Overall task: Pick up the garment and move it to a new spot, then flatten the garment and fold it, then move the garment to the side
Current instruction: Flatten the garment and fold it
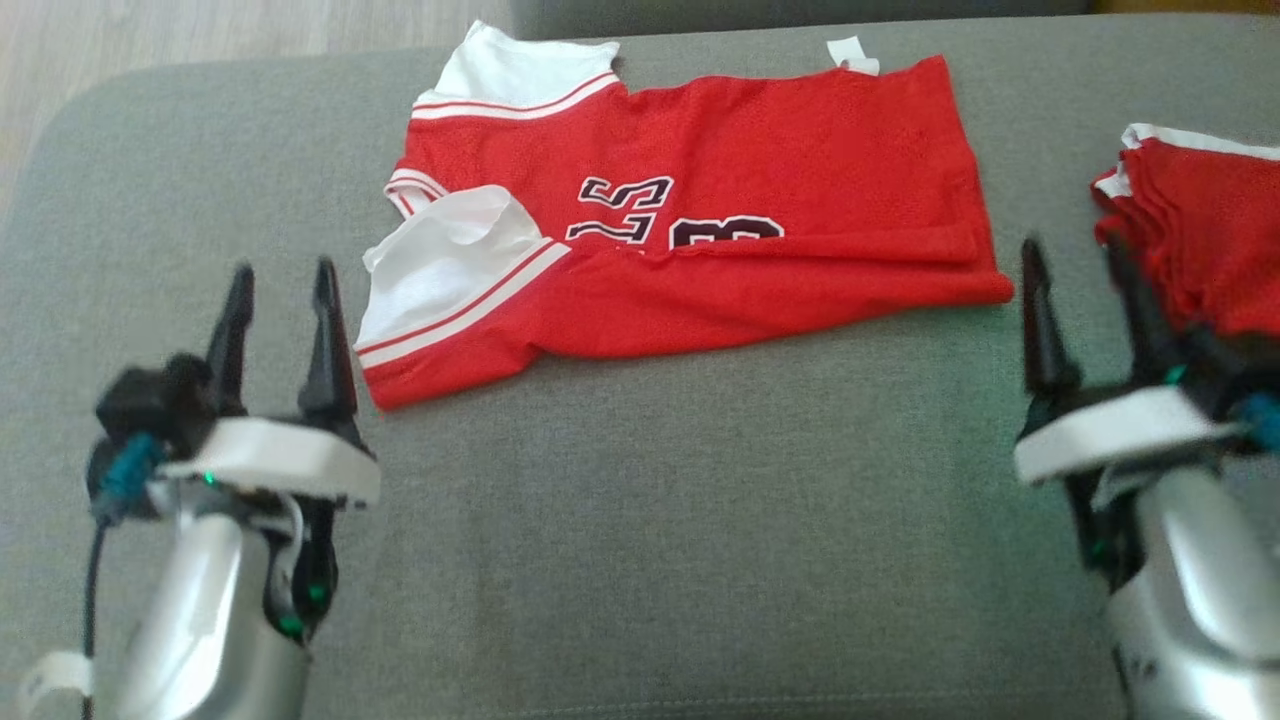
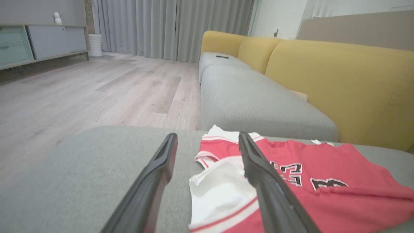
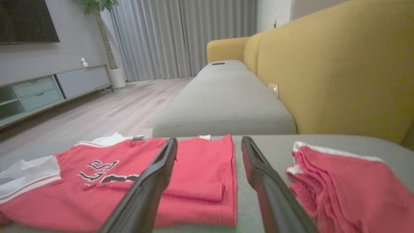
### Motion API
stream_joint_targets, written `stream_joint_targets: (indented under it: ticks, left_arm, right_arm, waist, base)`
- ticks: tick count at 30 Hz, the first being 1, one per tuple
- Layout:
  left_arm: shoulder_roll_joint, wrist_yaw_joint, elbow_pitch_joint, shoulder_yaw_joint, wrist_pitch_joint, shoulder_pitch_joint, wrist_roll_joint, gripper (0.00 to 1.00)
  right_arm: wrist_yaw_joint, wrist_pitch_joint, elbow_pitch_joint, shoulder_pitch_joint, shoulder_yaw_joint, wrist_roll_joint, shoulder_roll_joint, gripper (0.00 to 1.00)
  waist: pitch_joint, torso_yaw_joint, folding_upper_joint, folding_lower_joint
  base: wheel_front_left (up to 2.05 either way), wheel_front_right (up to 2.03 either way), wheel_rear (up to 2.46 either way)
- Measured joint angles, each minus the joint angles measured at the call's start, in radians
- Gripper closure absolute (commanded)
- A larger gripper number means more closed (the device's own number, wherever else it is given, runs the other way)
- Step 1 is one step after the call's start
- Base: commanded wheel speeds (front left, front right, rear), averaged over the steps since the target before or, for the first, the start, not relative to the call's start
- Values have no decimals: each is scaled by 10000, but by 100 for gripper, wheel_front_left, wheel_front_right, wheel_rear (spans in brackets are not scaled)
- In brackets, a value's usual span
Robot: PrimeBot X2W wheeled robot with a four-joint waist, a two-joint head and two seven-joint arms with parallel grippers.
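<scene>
Head view: jersey lies across the far half of the grey cushion, white sleeves toward the robot's left, hem toward its right, the near long edge turned up over the body in one fold. Left gripper sits just off the near sleeve, jaws spread, nothing between them. Right gripper sits just past the hem corner, jaws likewise spread and empty; a stack of folded red cloth lies beside it. Left wrist view: the left gripper is apart from the cloth, one finger crossing in front of the white sleeve; the jersey spreads off to the side, mesh weave, limp, lightly rumpled. Right wrist view: the right gripper is open above the hem end of the jersey, the stack just to the side. Handling, by my reading: light, soft, no stiffness, will sag and slide layer on layer, and the turned-up edge could fall open if only the top layer is pinched. Best hold looks like the two ends of the doubled near edge, sleeve side for the left, hem corner for the right, taking all layers together.
</scene>
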Motion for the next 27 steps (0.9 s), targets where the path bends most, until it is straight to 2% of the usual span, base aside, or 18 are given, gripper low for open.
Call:
stream_joint_targets:
  ticks: [3, 7, 14, 21, 27]
  left_arm:
    - [-194, -244, 525, 77, 2, 298, 198, 0]
    - [-291, -362, 1141, 107, 2, 317, 483, 0]
    - [-324, -614, 2989, 23, 13, -320, 662, 0]
    - [-272, -594, 4893, -88, 424, -1337, 732, 0]
    - [-132, -802, 5887, -109, 445, -2233, 719, 0]
  right_arm:
    - [0, 6, -268, 638, -157, -464, 387, 0]
    - [0, 121, -660, 737, -261, -755, 640, 0]
    - [0, 451, -1248, 732, -309, -832, 667, 0]
    - [0, 581, -1590, 721, -286, -872, 669, 0]
    - [0, 669, -1764, 705, -280, -963, 675, 0]
  waist:
    - [-34, -78, 0, 0]
    - [50, -183, 0, 1]
    - [374, -353, 0, 3]
    - [789, -588, 0, 3]
    - [1093, -867, 0, 3]
  base:
    - [0, 0, 0]
    - [0, 0, 0]
    - [0, 0, 0]
    - [0, 0, 0]
    - [0, 0, 0]
